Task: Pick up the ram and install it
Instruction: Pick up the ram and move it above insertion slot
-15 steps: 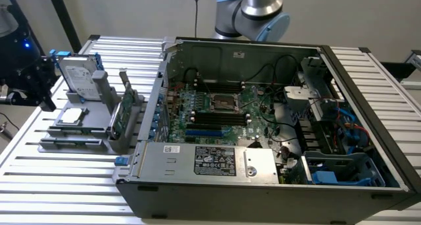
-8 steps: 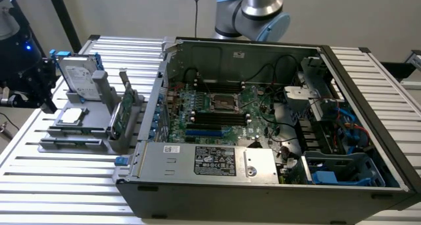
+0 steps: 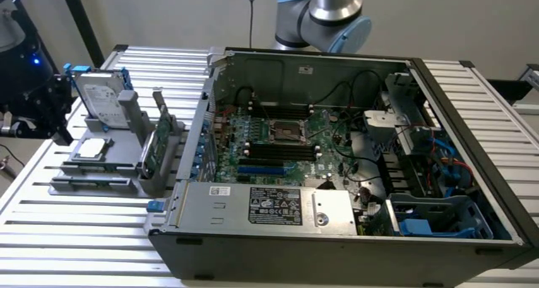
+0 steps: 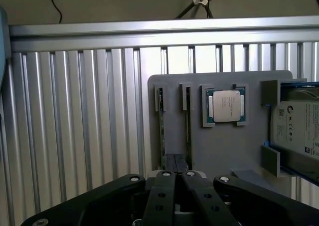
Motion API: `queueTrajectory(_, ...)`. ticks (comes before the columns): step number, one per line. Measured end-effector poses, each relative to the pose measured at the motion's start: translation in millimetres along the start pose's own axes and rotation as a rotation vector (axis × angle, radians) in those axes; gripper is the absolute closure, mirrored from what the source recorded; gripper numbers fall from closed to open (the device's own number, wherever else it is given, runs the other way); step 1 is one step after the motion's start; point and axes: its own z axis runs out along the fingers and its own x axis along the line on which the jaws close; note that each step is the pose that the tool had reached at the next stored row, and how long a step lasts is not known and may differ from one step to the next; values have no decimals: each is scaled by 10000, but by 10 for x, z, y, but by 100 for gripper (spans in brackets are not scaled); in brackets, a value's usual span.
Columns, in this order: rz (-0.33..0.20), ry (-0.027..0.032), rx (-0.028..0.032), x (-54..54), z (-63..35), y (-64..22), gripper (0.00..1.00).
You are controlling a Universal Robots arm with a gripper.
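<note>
The gripper (image 4: 177, 162), clenched with nothing seen between its fingers, hangs over the gray holder (image 4: 224, 146), nearest the ram (image 4: 188, 126) standing edge-on in that holder.

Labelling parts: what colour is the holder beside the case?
The holder is grey; clearest in wrist view.

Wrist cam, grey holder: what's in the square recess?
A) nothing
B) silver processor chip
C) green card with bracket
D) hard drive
B: a silver processor chip lies flat in the square recess of the grey holder; the hard drive sits in its own bay beside it.
</note>
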Motion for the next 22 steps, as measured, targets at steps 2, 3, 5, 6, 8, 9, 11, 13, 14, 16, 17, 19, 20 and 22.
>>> queueTrajectory(2,-2,1,-1,10,1,-1,89)
queueTrajectory(3,0,2,-2,16,2,0,89)
queueTrajectory(5,0,1,-2,34,6,-1,89)
queueTrajectory(6,0,1,-2,45,9,-2,89)
queueTrajectory(8,0,0,-1,70,17,-3,89)
queueTrajectory(9,1,-1,-2,83,23,-4,89)
queueTrajectory(11,0,-16,-3,117,38,-7,89)
queueTrajectory(13,-1,-35,-4,143,54,-15,89)
queueTrajectory(14,-1,-41,-2,149,63,-24,89)
queueTrajectory(16,-2,-41,-5,150,74,-53,89)
queueTrajectory(17,-4,-42,-4,151,81,-66,89)
queueTrajectory(19,-7,-42,-4,151,97,-89,89)
queueTrajectory(20,-9,-43,-3,151,106,-99,89)
queueTrajectory(22,-16,-42,-4,150,127,-110,89)
